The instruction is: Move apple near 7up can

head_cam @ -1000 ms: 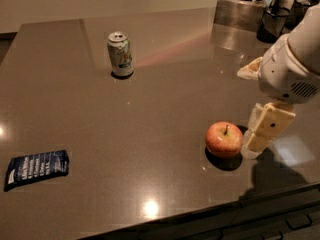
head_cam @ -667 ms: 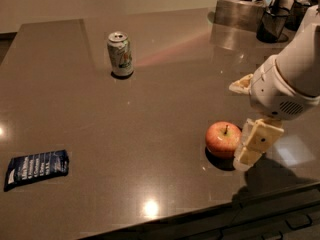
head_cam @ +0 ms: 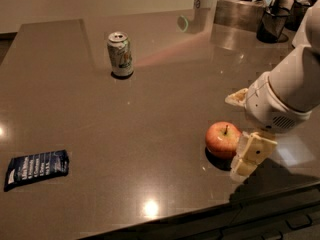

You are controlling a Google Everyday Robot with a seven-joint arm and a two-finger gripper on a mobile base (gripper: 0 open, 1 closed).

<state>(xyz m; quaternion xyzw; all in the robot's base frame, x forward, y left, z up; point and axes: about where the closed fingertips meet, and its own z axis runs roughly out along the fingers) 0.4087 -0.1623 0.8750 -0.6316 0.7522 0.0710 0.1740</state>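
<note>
The red-orange apple (head_cam: 223, 138) with a short stem sits on the brown table near the front right. The silver-white 7up can (head_cam: 120, 54) with green markings stands upright far from it, at the back left of centre. My gripper (head_cam: 243, 129) is just right of the apple, low over the table. It is open. One cream finger (head_cam: 252, 155) reaches down against the apple's front right side. The other finger (head_cam: 236, 98) sits behind and to the right of the apple. The gripper holds nothing.
A flat dark-blue snack packet (head_cam: 36, 168) lies at the front left. A black mesh cup (head_cam: 272, 24) and jars in a metal stand are on the table at the back right. The table's front edge (head_cam: 210, 211) runs close below the apple.
My gripper has come down, and its near finger now reaches the apple's side. The apple and the can have not moved.
</note>
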